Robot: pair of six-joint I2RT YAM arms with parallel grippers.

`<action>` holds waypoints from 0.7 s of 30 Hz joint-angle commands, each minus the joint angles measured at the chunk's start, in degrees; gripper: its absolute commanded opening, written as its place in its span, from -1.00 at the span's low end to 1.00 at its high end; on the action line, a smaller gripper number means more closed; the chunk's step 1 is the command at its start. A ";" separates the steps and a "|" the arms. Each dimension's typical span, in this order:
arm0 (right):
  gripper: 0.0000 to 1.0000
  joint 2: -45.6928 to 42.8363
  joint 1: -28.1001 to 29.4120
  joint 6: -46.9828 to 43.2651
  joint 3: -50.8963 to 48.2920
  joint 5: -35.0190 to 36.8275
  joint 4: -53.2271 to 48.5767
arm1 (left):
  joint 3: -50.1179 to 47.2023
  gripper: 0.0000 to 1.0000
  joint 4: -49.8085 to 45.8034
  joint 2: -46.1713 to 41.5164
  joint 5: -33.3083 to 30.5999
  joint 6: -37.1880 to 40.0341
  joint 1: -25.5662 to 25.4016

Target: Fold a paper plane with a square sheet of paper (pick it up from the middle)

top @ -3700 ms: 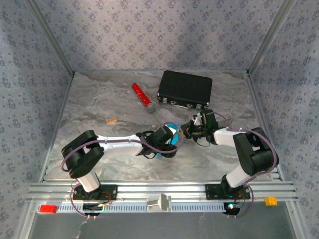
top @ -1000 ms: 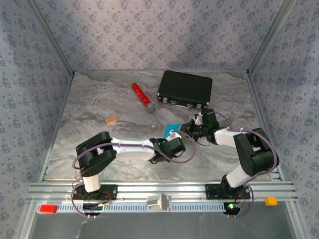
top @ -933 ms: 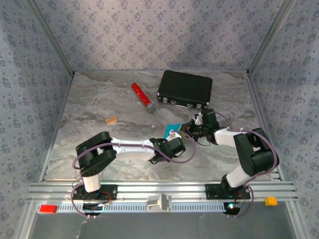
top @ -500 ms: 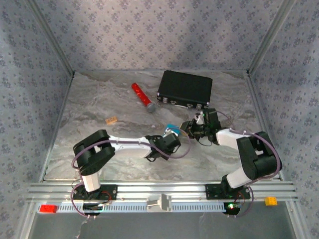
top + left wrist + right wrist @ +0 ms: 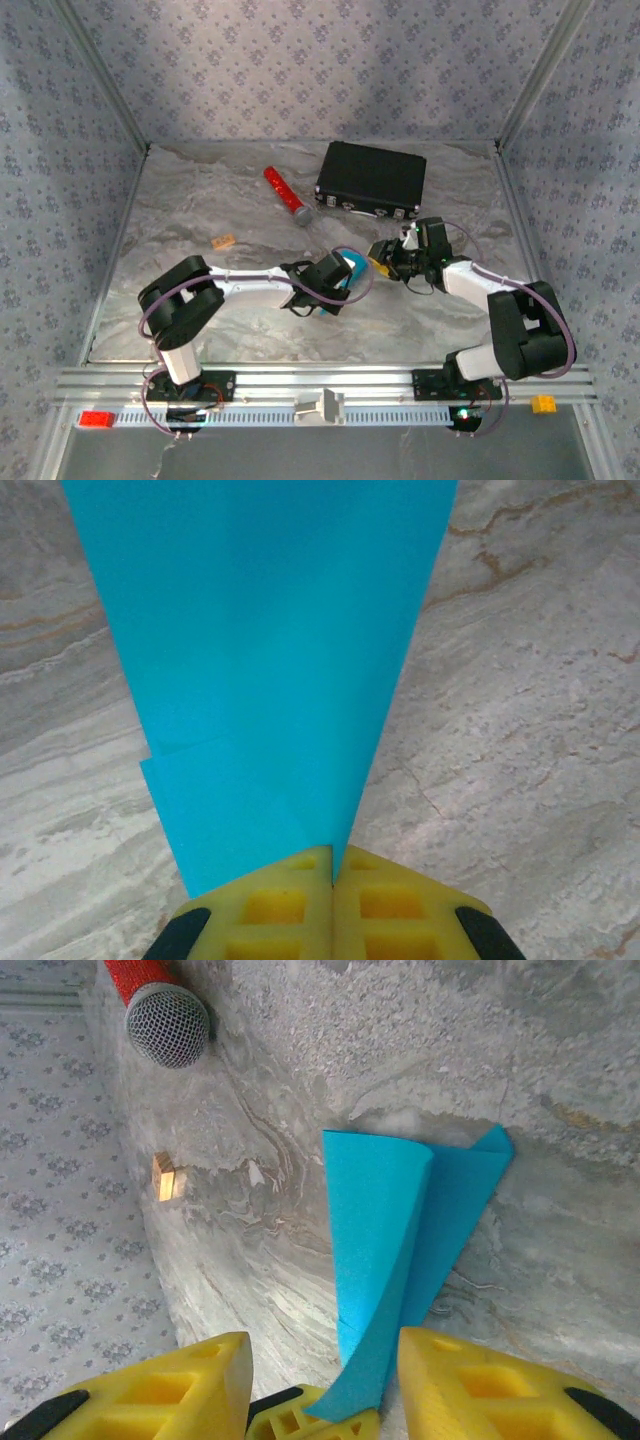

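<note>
The square sheet of paper (image 5: pixel 270 660) is bright cyan and folded over itself, with a crease running toward my left gripper (image 5: pixel 332 855), which is shut on its narrow end. From above, the sheet (image 5: pixel 344 270) sits at the left gripper (image 5: pixel 338 276) near the table's middle. In the right wrist view the paper (image 5: pixel 400 1230) curls up from the marble, one corner touching the table. My right gripper (image 5: pixel 322 1360) is open, its yellow fingers (image 5: pixel 470 1380) on either side of the paper's lower end without pinching it. From above, the right gripper (image 5: pixel 386 251) is just right of the sheet.
A red cylinder with a mesh tip (image 5: pixel 287 196) (image 5: pixel 160 1010) lies at the back centre. A black case (image 5: pixel 371 178) sits behind the grippers. A small wooden block (image 5: pixel 223 241) (image 5: pixel 165 1177) rests on the left of the marble table (image 5: pixel 200 200).
My right gripper has opened and let go of the paper. My left gripper has closed on the sheet.
</note>
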 commanded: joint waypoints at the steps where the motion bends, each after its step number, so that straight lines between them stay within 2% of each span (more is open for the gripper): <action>1: -0.07 0.92 1.70 -0.09 1.42 0.52 -2.09 | -0.31 -1.00 0.54 -1.71 1.66 0.97 0.17; 6: -0.05 3.80 4.33 -0.52 5.90 3.91 -9.47 | -0.21 -1.00 0.12 -2.24 0.65 1.65 0.11; 14: -0.06 8.21 6.04 2.14 8.30 5.43 -13.21 | 0.89 -1.00 -1.83 -2.87 -3.14 4.12 -1.30; 21: -0.23 8.79 6.12 2.63 8.26 4.85 -12.93 | 2.81 -0.94 -5.79 -2.24 -9.89 6.11 -3.49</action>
